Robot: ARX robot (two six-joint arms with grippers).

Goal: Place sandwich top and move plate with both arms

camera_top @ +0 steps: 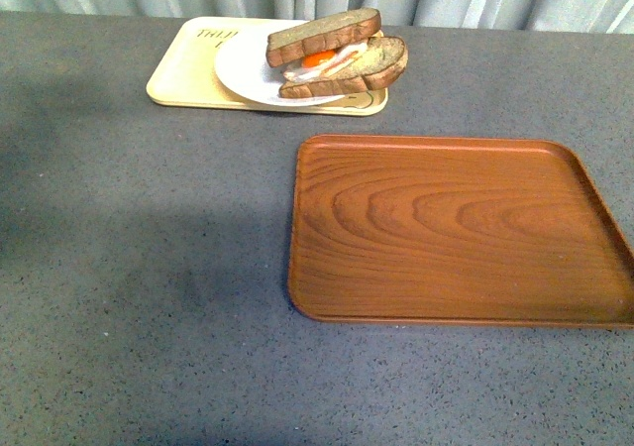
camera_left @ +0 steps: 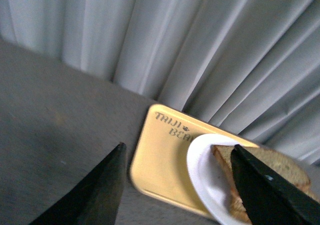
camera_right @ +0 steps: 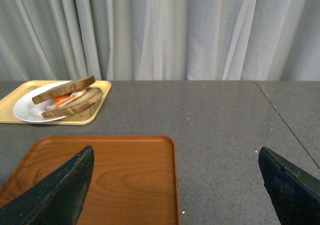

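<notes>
- We find the sandwich top [camera_top: 323, 34] already resting on the egg-bearing lower slice [camera_top: 349, 73], tilted, its right end raised, at the far side of the grey table [camera_top: 139, 268].
- The whole stack sits toward the right of the plate [camera_top: 243, 69], which lies on the yellow tray [camera_top: 183, 69] at far centre-left.
- The wooden tray [camera_top: 456, 228], nearer and to the right, holds nothing; we judge it the plate's likely destination.
- Left gripper [camera_left: 177, 185]: jaws spread wide, holding nothing, hovering to the left of the yellow tray with the plate rim between the fingertips in its wrist view.
- Right gripper [camera_right: 175, 185]: jaws likewise apart and unloaded, hanging off toward the wooden tray's right side, well away from the plate.
- Handling, as we judge it: the plate is stiff, smooth and probably slippery at the rim; the bread is soft and light, and the tilted top slice could slide off if the plate tips.
- We would take the plate at opposite bare rim edges, left and right, and keep it level.
</notes>
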